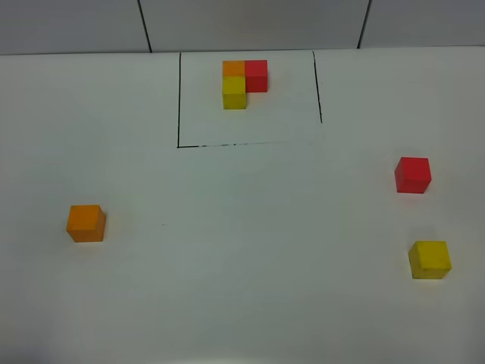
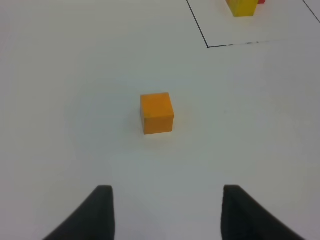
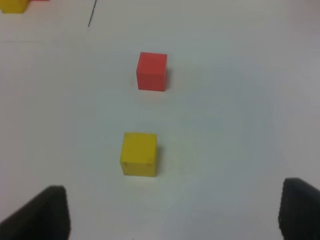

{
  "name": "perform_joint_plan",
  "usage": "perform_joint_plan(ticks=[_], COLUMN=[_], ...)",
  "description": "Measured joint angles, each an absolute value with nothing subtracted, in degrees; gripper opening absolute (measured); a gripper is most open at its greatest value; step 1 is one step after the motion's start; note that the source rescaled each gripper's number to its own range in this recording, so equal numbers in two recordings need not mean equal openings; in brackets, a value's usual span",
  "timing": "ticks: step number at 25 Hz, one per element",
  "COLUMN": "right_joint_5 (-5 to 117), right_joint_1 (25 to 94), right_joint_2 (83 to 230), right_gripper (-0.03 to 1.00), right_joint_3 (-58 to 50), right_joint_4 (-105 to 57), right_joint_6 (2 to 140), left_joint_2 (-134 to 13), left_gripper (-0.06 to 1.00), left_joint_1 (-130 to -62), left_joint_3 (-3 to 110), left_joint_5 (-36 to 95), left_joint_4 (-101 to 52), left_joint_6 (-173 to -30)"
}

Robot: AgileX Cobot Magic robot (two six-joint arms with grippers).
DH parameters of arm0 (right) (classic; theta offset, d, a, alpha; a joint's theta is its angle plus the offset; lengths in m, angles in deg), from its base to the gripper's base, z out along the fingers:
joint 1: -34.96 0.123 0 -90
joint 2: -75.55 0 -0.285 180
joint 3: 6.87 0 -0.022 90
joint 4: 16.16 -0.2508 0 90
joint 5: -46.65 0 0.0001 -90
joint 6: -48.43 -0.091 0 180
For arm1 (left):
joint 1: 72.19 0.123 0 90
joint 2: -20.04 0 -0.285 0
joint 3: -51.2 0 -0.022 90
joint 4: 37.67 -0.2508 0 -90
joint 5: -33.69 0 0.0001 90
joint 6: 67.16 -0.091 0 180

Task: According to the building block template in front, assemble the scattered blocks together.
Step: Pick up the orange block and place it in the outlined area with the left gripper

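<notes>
The broad white worktop (image 1: pixel 250 303) is carrying everything. At the upper middle of the high view, a thin black drawn rectangle (image 1: pixel 179 98) is fencing off the building block template (image 1: pixel 244 80). It is an L of three touching small cubes with orange at the corner, probably framed to mark it as the pattern to copy. The scattered blocks are lying unframed and well apart: the small matte orange cube (image 1: pixel 86 223) at the left, the matte red cube (image 1: pixel 413 174) at the right, and the matte yellow cube (image 1: pixel 430 259) below it at the lower right. The left jaws are standing modestly parted and empty, facing the orange cube. The right jaws are gaping wide and empty, facing yellow with red beyond. Each seems to be lining up a pickup.
</notes>
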State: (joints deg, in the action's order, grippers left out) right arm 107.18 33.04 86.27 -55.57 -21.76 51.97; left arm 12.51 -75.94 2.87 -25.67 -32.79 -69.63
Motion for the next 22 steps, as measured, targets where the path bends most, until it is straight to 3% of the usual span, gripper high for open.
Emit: perform_joint_plan(ticks=[22], right_joint_5=[107.18], right_joint_1=[33.04], right_joint_2=[86.27], right_gripper=[0.78], right_joint_3=[-55.57], right_joint_4=[-21.76], right_joint_6=[51.97], left_joint_2=[12.51], left_gripper=[0.1], left_joint_1=[-75.94], left_joint_3=[2.87], left_joint_5=[-25.67], left_joint_4=[-32.79], left_joint_6=[-69.63])
